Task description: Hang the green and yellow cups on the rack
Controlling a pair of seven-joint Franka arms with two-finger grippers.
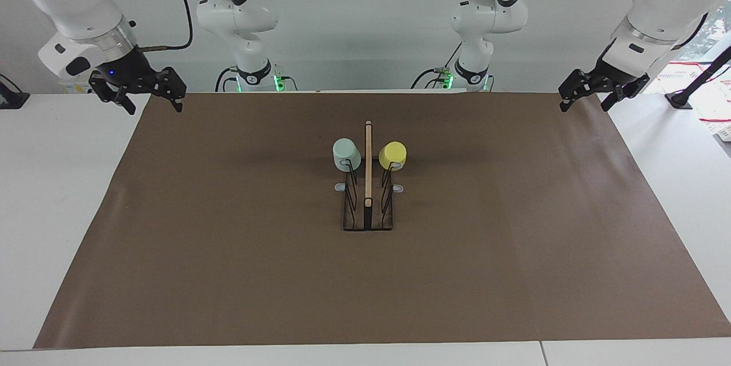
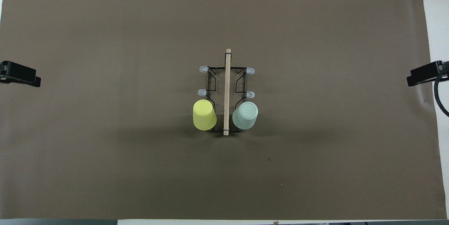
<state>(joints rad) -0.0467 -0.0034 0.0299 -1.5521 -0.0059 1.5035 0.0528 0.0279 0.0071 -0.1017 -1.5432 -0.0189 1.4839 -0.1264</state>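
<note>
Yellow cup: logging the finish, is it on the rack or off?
On: the yellow cup sits upturned over a rack prong.

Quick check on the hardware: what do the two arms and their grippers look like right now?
Both arms are glossy white with black joint bands and a silver wrist ring. Black cables loop along the upper links. The left gripper and right gripper are black linkage types with thin jaws. A small blue light glows on the right one, and green lights show at both bases.
</note>
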